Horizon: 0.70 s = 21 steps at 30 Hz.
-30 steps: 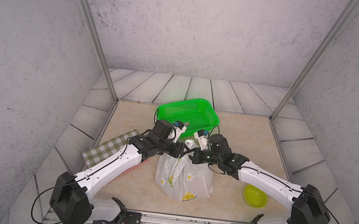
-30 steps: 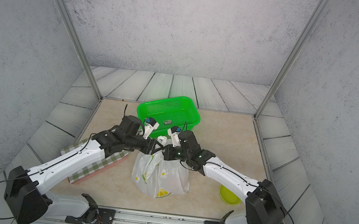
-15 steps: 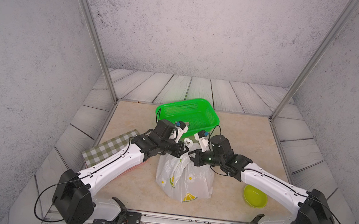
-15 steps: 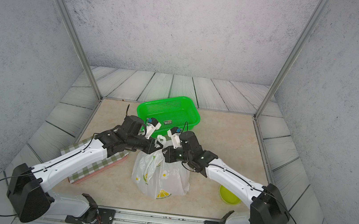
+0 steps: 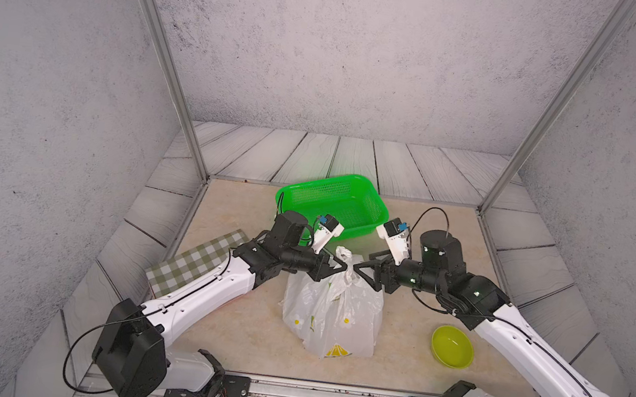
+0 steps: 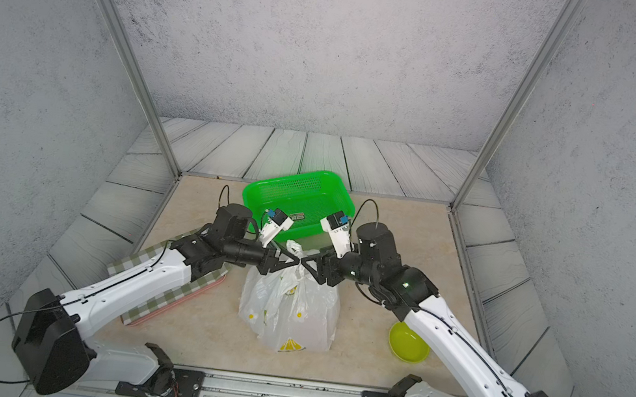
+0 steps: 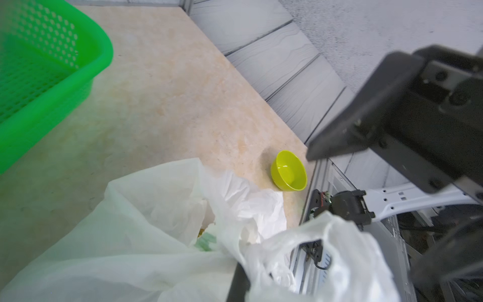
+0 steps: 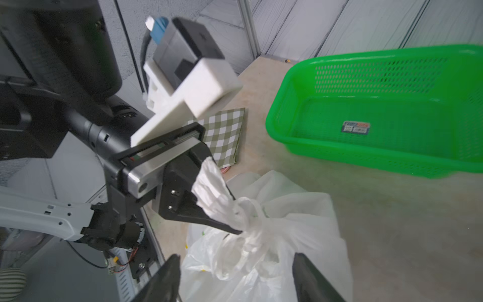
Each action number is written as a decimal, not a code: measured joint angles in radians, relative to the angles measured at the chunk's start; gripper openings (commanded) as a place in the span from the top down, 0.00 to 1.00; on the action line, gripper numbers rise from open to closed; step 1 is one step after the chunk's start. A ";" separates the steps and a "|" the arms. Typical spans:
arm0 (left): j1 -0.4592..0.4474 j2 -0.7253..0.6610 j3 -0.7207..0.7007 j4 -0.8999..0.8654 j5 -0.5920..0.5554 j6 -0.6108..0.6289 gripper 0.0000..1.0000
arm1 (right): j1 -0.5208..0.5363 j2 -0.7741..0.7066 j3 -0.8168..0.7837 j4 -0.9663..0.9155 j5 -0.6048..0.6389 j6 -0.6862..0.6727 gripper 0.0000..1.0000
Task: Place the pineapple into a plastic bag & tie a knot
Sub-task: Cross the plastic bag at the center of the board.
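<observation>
- Lying along the left edge of the worktop (image 5: 243,322), the checked cloth (image 5: 197,263) is well apart from the work and, as I judge, plays no part in the tying.
- The left gripper (image 5: 342,269) reaches in from the left, its fingers clamped on a loose handle end of the plastic bag (image 5: 334,321), right beside the knot (image 8: 244,213). I judge this grip holds the neck up and taut so the knot can be drawn tight.
- The bag stands upright and bulging mid-worktop, nearer the front edge. The pineapple is not plainly seen through the film, but the fullness suggests it is inside. The knot sits at the bag's top, joining the handles, between the two grippers.
- The green basket (image 8: 366,157) sits just behind the bag toward the far edge, holding nothing but a label.
- The right gripper (image 8: 235,257) faces the left one across the knot, its fingers spread on either side of the bag's neck and gripping nothing. It looks placed to take the other handle end.
- A yellow-green bowl (image 5: 452,346) rests empty near the front right corner, well apart from the bag.
</observation>
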 measured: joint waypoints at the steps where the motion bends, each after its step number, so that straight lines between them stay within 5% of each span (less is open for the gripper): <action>1: 0.006 0.003 0.003 0.003 0.028 0.004 1.00 | -0.012 -0.004 0.007 -0.007 0.000 -0.016 0.21; 13: 0.046 0.082 0.067 -0.009 0.265 0.011 1.00 | -0.060 0.212 0.044 -0.029 -0.252 -0.143 0.27; 21: 0.070 0.082 0.071 -0.016 0.321 0.006 1.00 | -0.060 0.236 0.043 -0.032 -0.371 -0.162 0.42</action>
